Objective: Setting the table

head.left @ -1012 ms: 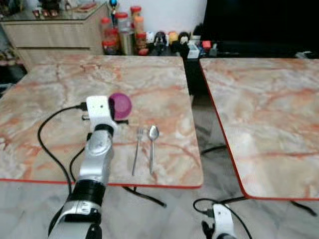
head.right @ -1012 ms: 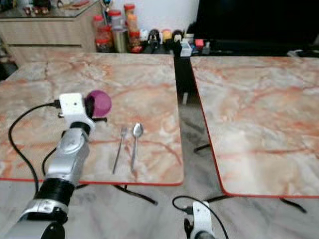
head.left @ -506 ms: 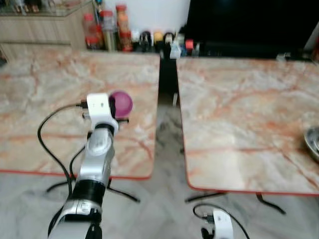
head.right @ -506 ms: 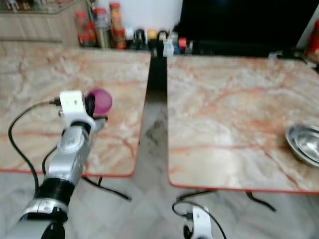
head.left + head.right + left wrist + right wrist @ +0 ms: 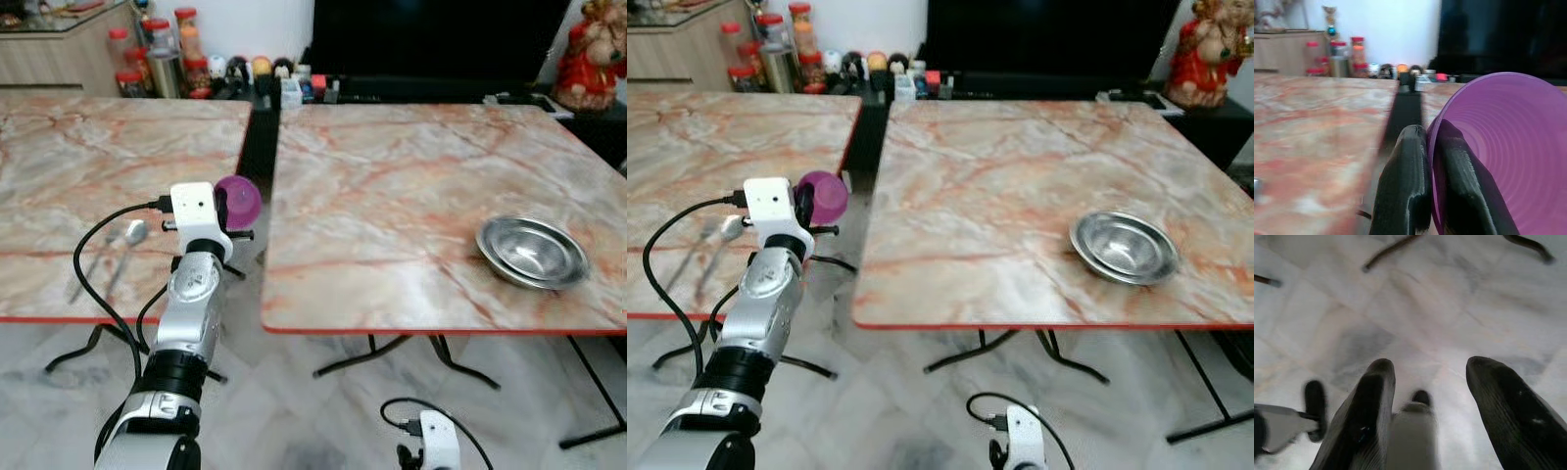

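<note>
One purple cup [image 5: 238, 200] is pinched by its rim in my left gripper [image 5: 1437, 186], above the gap between the tables. I judge it light, thin plastic; the rim grip suits. Right gripper [image 5: 1432, 416] hangs spread.

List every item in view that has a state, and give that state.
Purple cup: held by its rim in the left gripper, above the gap between the tables.
Steel bowl: upright, empty, on the right table.
Spoon: lying flat on the left table.
Right gripper: open, hanging over the floor.
</note>
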